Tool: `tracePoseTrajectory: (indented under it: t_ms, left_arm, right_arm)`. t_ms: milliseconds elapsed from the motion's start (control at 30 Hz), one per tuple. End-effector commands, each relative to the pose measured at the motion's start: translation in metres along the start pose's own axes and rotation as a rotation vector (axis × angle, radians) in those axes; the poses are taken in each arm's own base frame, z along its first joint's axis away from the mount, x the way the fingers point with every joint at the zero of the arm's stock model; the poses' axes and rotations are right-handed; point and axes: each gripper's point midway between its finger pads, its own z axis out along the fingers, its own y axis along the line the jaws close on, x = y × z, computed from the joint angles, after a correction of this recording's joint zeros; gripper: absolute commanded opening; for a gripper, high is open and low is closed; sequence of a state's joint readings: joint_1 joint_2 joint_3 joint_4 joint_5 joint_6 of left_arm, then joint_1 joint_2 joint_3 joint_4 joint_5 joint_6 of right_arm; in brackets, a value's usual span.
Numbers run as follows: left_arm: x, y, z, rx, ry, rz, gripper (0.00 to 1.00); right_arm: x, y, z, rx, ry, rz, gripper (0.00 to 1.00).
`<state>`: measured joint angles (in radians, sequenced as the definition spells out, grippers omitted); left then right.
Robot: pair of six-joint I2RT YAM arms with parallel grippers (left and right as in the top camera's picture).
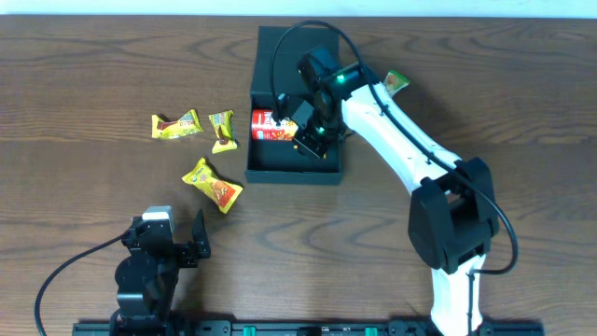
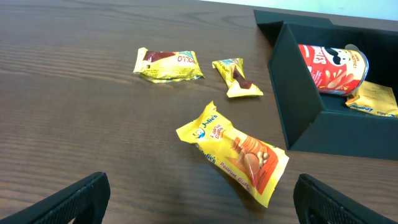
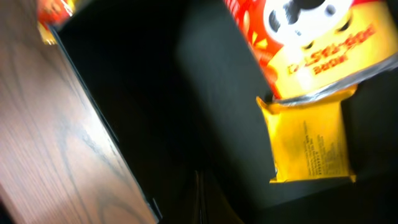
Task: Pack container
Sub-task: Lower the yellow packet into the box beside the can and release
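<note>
Three yellow packets (image 1: 213, 184) left of the container (image 1: 294, 174), one can (image 1: 264, 125) inside; left pincer (image 1: 177, 231) gapes, right pincer (image 1: 312, 142) closed

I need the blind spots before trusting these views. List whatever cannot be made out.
Overhead: the right gripper and right arm cover part of the box floor.
Overhead: the right arm partly hides the greenish packet beyond the box.
Right wrist: blur makes the print on the yellow packet unreadable.
Left wrist: the near wall and the right edge cut off the box's inside.
</note>
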<state>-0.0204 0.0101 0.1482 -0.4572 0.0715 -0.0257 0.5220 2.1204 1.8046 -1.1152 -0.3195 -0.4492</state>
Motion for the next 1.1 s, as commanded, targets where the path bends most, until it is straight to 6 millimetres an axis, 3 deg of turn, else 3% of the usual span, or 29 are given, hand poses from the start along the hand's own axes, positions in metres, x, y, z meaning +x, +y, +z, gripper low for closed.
tracePoseTrajectory:
  t_ms: [0, 500, 767, 1067]
  left_arm:
    - [0.007, 0.002, 0.003, -0.007, 0.013, -0.006, 0.95]
    - [0.007, 0.002, 0.003, -0.007, 0.013, -0.006, 0.95]
    - [0.007, 0.002, 0.003, -0.007, 0.013, -0.006, 0.95]
    - [0.007, 0.002, 0.003, -0.007, 0.013, -0.006, 0.95]
  right_arm:
    - [0.014, 0.001, 0.014, 0.000, 0.055, -0.060, 0.01]
    - [0.041, -0.032, 0.059, 0.163, 0.103, -0.100, 0.01]
    - [0.030, -0.053, 0.057, 0.277, 0.073, -0.139, 0.01]
    - [0.021, -0.063, 0.054, 0.331, 0.047, -0.145, 0.01]
